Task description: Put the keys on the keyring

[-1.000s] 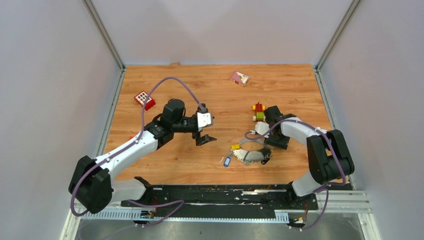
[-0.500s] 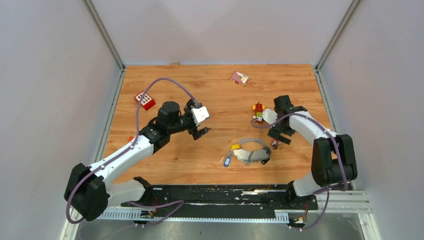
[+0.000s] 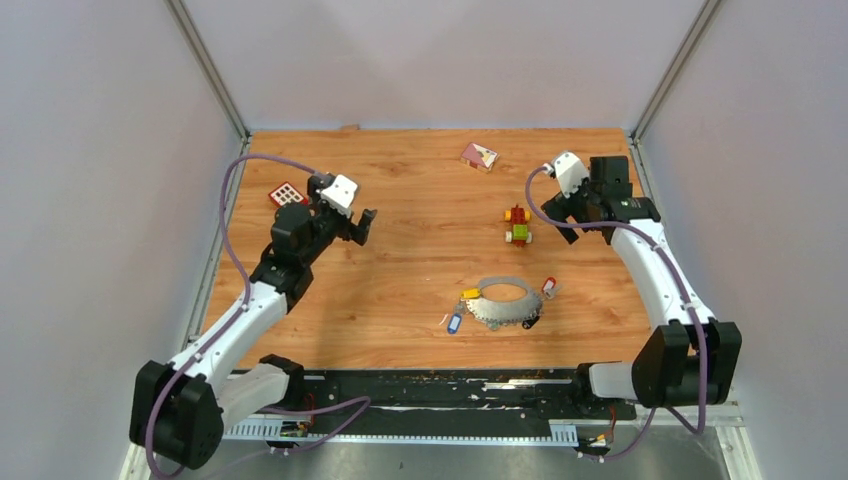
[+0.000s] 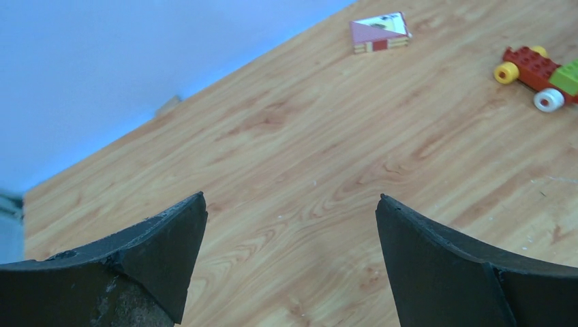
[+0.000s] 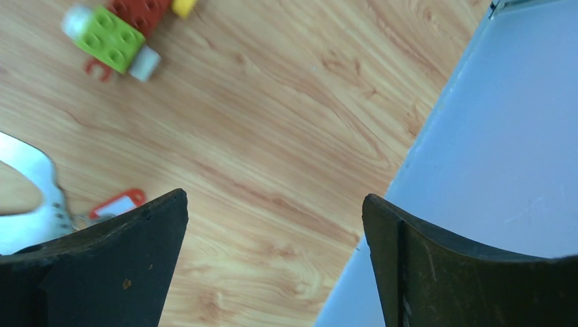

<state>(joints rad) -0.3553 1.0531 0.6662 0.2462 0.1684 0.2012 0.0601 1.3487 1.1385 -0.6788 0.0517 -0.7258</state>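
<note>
At front centre, note the keyring point(image 3: 505, 303) with yellow key point(image 3: 470, 293), blue key point(image 3: 454, 322) and red key point(image 3: 548, 285) at its rim. Bring the right gripper point(image 5: 272, 259), spread wide and empty like the left gripper point(image 4: 292, 259), down over the red key; pinch its tag, probably best without nudging the keyring.

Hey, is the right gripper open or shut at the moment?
Open. In the wrist view the right gripper has its fingers wide apart, with only bare table between them; it grips nothing.
</note>
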